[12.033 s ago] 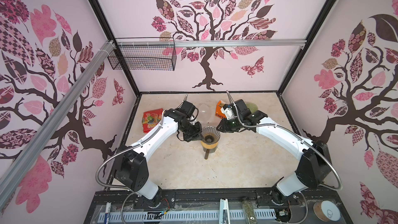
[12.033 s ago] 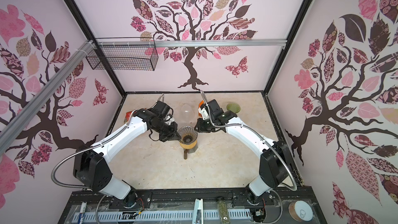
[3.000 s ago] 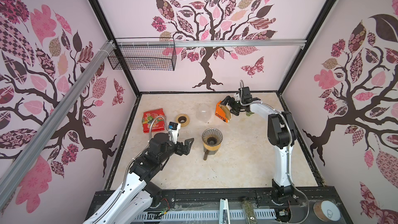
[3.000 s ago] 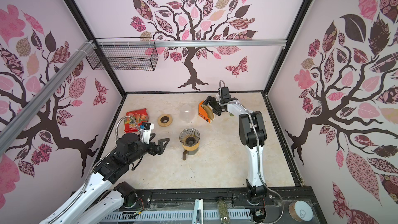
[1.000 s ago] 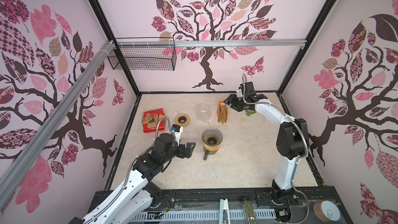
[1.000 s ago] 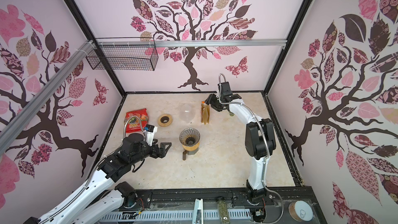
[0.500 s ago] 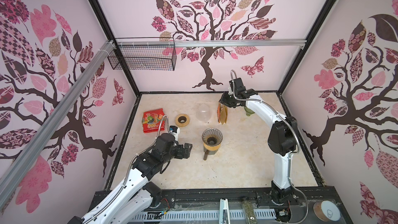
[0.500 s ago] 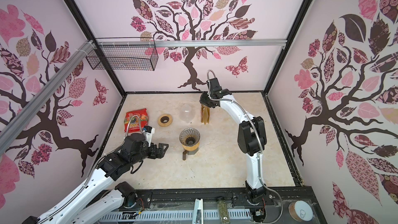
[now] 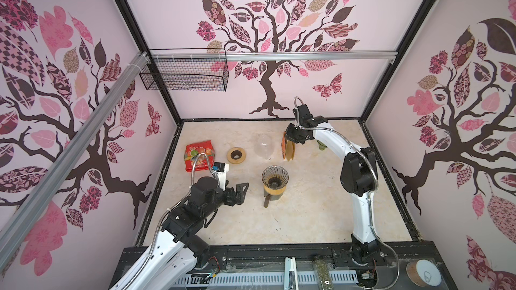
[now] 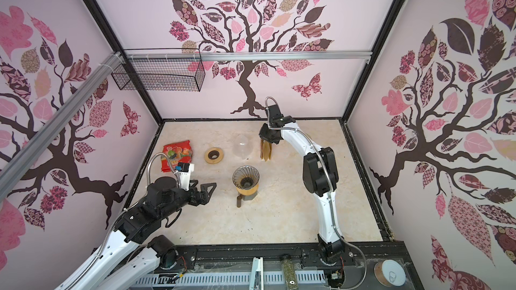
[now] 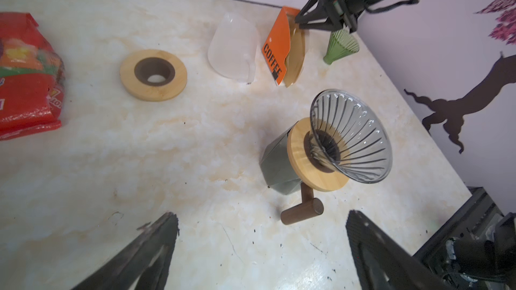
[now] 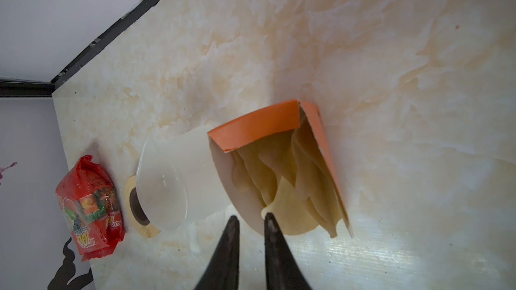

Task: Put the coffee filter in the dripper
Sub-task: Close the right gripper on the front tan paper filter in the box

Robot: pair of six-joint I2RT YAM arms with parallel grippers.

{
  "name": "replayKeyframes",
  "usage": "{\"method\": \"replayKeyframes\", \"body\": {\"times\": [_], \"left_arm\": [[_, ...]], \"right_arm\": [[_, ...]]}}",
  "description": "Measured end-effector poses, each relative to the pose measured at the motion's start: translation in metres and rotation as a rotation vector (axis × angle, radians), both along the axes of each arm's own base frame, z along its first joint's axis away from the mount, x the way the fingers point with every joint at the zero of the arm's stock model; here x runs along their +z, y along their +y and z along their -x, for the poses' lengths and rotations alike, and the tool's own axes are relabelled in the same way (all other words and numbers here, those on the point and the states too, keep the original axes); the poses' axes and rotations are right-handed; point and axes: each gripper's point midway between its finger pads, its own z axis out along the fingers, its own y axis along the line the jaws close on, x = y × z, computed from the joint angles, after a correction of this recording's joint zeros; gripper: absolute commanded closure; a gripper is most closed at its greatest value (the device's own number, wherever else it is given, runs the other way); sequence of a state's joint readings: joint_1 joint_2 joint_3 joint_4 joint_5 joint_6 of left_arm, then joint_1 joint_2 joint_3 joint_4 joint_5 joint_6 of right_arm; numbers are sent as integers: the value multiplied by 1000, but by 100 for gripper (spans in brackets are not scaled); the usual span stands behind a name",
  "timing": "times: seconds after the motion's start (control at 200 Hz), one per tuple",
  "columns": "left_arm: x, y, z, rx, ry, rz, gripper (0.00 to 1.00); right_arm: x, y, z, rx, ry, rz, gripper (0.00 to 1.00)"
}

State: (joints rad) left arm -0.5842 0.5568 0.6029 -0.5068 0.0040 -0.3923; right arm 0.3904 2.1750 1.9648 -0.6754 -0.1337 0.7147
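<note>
The right claw point(image 12: 251, 217) was nearly closed by a coffee filter point(image 12: 290, 213); I could not tell if it held it; the left claw point(image 11: 262, 214) was wide open, empty.

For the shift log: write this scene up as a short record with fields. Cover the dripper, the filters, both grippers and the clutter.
dripper: centre, on a grey mug; no filter in it
filters: brown, in the orange box standing near the back wall
right gripper: at the box's open top, jaws narrow, touching a filter's edge; grip unclear
left gripper: open, holding nothing, hovering beside the dripper
other: snack bag, wooden ring, clear cup, green ribbed cone
task: not yet done
</note>
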Motion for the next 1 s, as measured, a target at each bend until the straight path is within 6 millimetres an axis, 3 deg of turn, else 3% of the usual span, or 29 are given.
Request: {"method": "replayKeyframes", "body": {"times": [0.575,1.0], "left_arm": [[2,1,-1,6,-28,16,3],[2,3,-2,18,-32,12,3]], "right_arm": [[-17,1,-9,-19,33,23,79],[-21,-4,-7,-26,43,52,88]]}}
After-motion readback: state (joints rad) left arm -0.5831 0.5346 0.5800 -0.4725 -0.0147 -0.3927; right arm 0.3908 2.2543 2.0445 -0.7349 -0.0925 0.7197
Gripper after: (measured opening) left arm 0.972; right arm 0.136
